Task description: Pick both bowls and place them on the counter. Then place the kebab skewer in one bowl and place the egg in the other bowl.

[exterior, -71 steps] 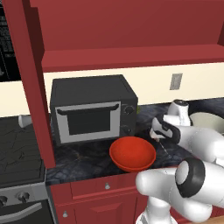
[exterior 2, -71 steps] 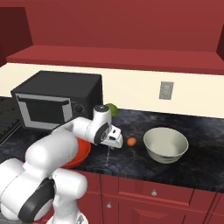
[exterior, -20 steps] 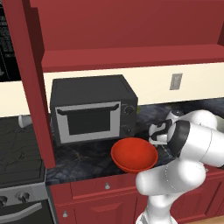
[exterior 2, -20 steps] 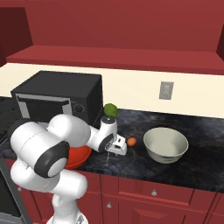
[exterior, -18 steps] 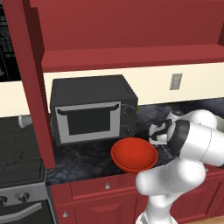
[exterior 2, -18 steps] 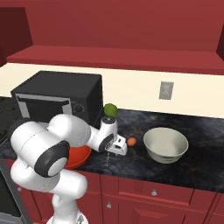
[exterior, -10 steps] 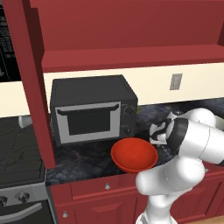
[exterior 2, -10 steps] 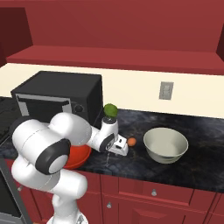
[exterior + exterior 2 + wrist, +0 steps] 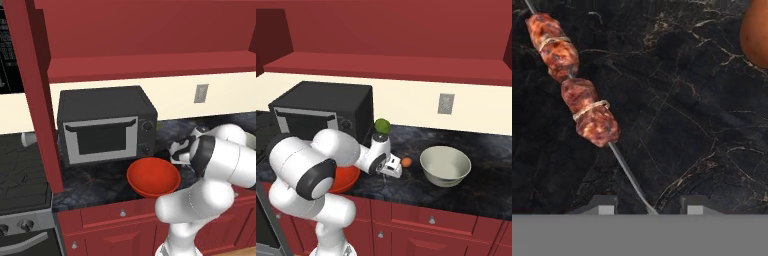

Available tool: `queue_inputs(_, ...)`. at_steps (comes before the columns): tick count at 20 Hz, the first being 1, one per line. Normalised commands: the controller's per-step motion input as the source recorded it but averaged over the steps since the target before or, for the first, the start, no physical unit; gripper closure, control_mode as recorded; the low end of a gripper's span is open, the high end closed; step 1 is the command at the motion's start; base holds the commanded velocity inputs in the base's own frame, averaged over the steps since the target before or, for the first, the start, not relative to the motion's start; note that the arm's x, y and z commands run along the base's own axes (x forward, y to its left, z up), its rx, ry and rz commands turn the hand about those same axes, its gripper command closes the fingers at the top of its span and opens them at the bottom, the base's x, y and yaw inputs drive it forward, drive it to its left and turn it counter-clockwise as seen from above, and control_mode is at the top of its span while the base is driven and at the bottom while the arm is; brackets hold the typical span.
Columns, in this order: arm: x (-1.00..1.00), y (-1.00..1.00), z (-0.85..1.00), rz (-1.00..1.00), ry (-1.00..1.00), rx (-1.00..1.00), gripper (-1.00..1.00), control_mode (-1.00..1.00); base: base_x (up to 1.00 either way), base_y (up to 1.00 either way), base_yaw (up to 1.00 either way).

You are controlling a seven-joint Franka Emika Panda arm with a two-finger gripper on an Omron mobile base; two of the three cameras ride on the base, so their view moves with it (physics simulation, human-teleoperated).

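The kebab skewer [image 9: 583, 100] lies on the counter [image 9: 483, 196], its meat pieces ahead of my hand and its thin metal stick running back between my fingertips. My gripper [image 9: 648, 206] points down over the stick's end, with its fingers apart and a gap on each side of the stick. From the right base view, the gripper [image 9: 389, 173] sits low on the stone between the two bowls. The red bowl [image 9: 152, 177] stands to its left, partly behind my arm. The cream-grey bowl [image 9: 445, 166] stands to the right. The egg [image 9: 406, 162] rests just beside the hand, and its curved edge [image 9: 756, 31] fills the hand view's top right corner.
A black microwave [image 9: 105, 125] stands at the back left of the counter, with a green fruit [image 9: 382, 125] beside it. A stove top [image 9: 22, 175] lies further left. Red cabinets hang overhead and a wall outlet [image 9: 445, 104] is behind the cream-grey bowl.
The arm has stayed nearly where it was over the skewer's end. The red bowl on the counter has moved slightly.
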Motion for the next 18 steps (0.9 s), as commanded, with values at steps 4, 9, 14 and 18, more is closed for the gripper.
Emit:
queue_inputs(4, -0.16, 0.08, 0.02, 0.01, -0.09, 0.00, 1.00, -1.00, 0.00, 0.00, 0.00)
queue_inputs(9, -0.23, 0.07, 0.01, 0.02, -0.11, 0.00, 1.00, -1.00, 0.00, 0.00, 0.00)
queue_inputs(14, -0.30, 0.00, 0.29, 0.01, -0.16, 0.00, 1.00, -1.00, 0.00, 0.00, 0.00)
queue_inputs(18, -0.32, 0.00, 0.51, 0.00, -0.09, 0.00, 1.00, -1.00, 0.00, 0.00, 0.00)
